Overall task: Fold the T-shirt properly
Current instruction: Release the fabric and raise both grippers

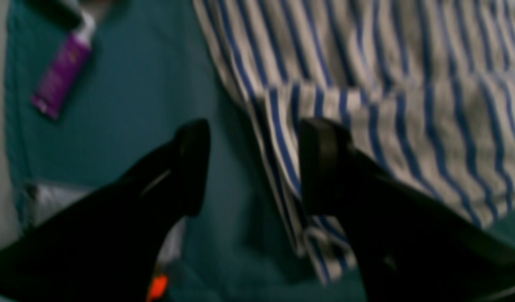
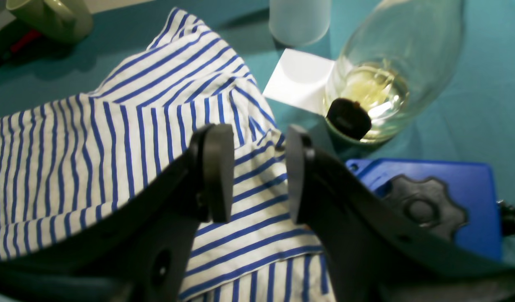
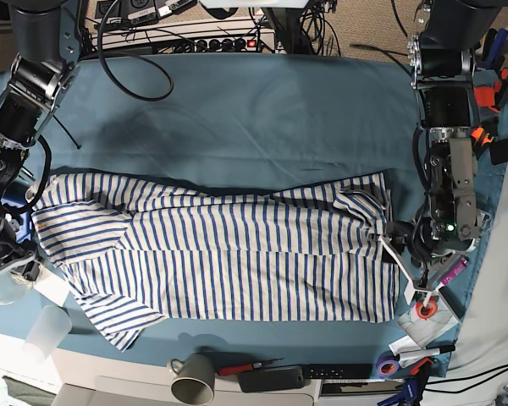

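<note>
Half open over the T-shirt (image 1: 408, 84) hem, left hand (image 1: 253, 167) empty; right hand (image 2: 259, 172) likewise parted, empty.

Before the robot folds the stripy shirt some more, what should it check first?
1. Left tool open and holding nothing: ok.
2. Right tool open and holding nothing: ok.
3. T-shirt spread flat on the teal cloth: not ok, the sleeve end near the right tool is folded over.
4. Left tool lined up over the shirt's edge: ok.
5. Glass jar and blue box clear of the shirt: cannot tell, they stand very close beside it.
</note>
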